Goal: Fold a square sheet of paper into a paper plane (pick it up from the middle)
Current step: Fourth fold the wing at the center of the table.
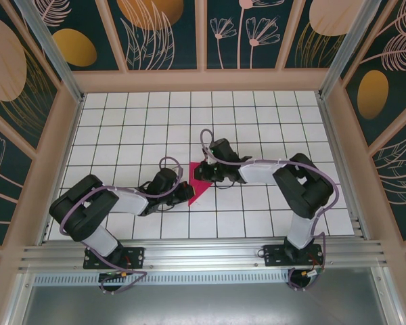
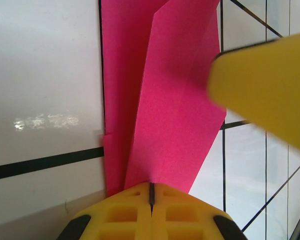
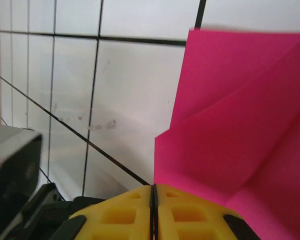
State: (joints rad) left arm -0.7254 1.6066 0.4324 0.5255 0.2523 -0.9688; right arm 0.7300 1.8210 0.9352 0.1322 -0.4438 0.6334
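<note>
The magenta-pink sheet of paper (image 1: 197, 181) lies folded into a pointed, layered shape on the tiled table between both grippers. My left gripper (image 1: 185, 191) is shut at its near-left edge. In the left wrist view the shut yellow tips (image 2: 151, 187) meet the narrow end of a raised pink flap (image 2: 170, 100), which lies over a flatter layer. My right gripper (image 1: 206, 170) is slightly open at the paper's far end. In the right wrist view its tips (image 3: 154, 189) touch the left edge of the folded paper (image 3: 240, 125). Whether either jaw pinches paper is not visible.
The white grid table (image 1: 122, 122) is walled by wooden panels at the back and sides. An aluminium rail (image 1: 203, 254) runs along the near edge. The right gripper's yellow finger (image 2: 265, 85) looms close in the left wrist view. Part of the left arm (image 3: 15, 170) shows in the right wrist view.
</note>
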